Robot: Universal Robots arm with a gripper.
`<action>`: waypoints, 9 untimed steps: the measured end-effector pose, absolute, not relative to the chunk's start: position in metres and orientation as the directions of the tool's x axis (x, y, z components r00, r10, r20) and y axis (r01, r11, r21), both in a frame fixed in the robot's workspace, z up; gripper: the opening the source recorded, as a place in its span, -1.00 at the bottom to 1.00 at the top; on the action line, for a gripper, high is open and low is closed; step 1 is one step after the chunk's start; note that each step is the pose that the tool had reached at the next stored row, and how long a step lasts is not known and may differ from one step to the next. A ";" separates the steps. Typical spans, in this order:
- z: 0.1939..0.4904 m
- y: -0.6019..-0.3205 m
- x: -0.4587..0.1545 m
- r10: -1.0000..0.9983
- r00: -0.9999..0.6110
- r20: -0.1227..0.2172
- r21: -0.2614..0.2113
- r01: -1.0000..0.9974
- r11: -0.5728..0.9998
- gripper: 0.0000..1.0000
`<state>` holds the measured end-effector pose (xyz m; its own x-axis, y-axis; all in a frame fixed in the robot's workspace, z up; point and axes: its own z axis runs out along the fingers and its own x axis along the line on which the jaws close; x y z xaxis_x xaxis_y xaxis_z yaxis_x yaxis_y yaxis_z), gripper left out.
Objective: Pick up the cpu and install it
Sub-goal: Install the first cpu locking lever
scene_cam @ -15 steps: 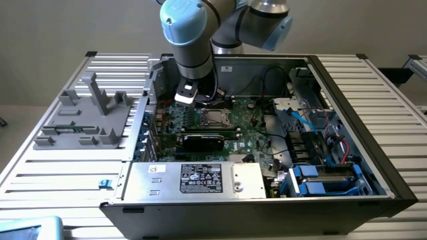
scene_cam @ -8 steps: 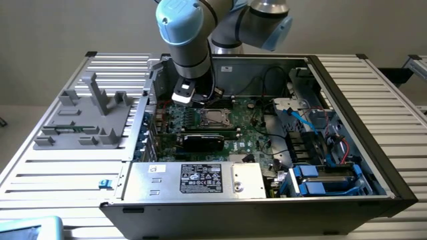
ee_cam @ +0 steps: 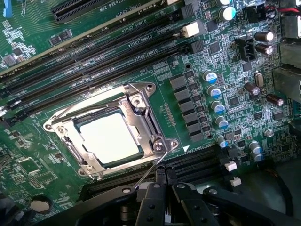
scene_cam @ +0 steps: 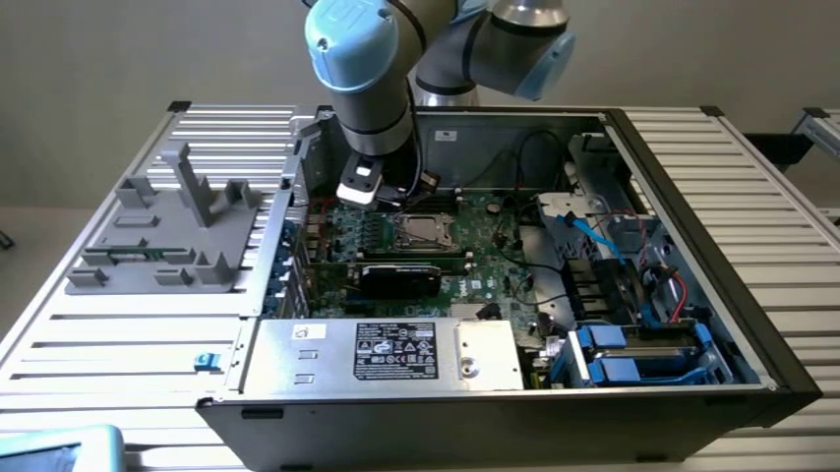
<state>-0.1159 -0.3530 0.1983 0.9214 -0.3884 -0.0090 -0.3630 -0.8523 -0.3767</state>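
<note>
The cpu (ee_cam: 109, 139) lies flat in the black socket, its pale shiny top facing up inside the metal socket frame (ee_cam: 151, 123). In the exterior view the cpu (scene_cam: 423, 231) sits mid-motherboard inside the open computer case (scene_cam: 683, 197). My gripper (ee_cam: 165, 173) hovers just beside the socket's corner, next to the thin wire lever (ee_cam: 149, 175). Its two black fingers are pressed together with nothing between them. From the exterior view the gripper (scene_cam: 361, 194) hangs over the board, to the view's left of the socket.
Black memory slots (ee_cam: 108, 52) run alongside the socket, and capacitors (ee_cam: 214, 92) stand on its other side. A grey fixture with upright posts (scene_cam: 184, 221) stands outside the case on the exterior view's left. The power supply (scene_cam: 381, 349) and blue drive bays (scene_cam: 630, 354) fill the case's near side.
</note>
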 end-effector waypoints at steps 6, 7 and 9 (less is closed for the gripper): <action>0.196 -0.353 -0.116 -0.389 0.921 -0.010 -0.378 -0.363 -0.851 -0.76; 0.196 -0.353 -0.116 -0.389 0.921 -0.010 -0.378 -0.363 -0.851 -0.76; 0.196 -0.353 -0.116 -0.389 0.921 -0.010 -0.379 -0.363 -0.851 -0.76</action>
<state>-0.1158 -0.3530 0.1961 0.9214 -0.3886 -0.0099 -0.3631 -0.8514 -0.3786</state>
